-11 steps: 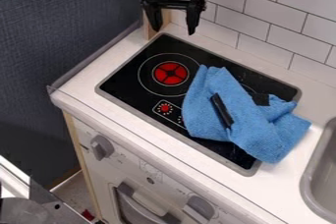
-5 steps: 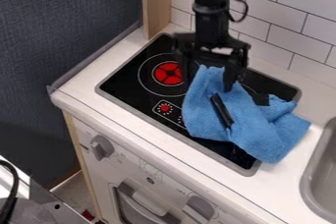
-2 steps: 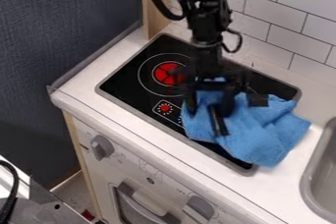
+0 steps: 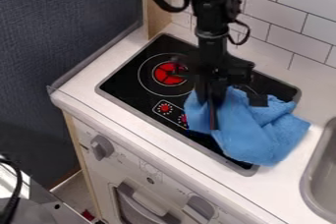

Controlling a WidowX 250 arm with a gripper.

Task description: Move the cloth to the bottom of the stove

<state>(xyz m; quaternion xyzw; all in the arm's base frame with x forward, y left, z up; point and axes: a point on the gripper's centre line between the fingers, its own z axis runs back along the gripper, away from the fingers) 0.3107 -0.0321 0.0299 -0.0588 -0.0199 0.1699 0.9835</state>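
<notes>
Tool (image 4: 210, 98) clamped on the blue cloth (image 4: 259, 137), which lies partly over the black stovetop (image 4: 126, 81), partly on the surface (image 4: 78, 89), with a black stick (image 4: 214, 119) against it

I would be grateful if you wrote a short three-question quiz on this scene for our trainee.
1. Where is the end effector?
A) At the sink
B) At the cloth
C) At an oven knob

2. True or false: the cloth lies wholly within the stovetop's border.

3. Fill in the blank: the burner to the left of the cloth in the view has a ____ centre.

Key: 1 B; 2 false, as it spills over onto the white counter; 3 red.
</notes>
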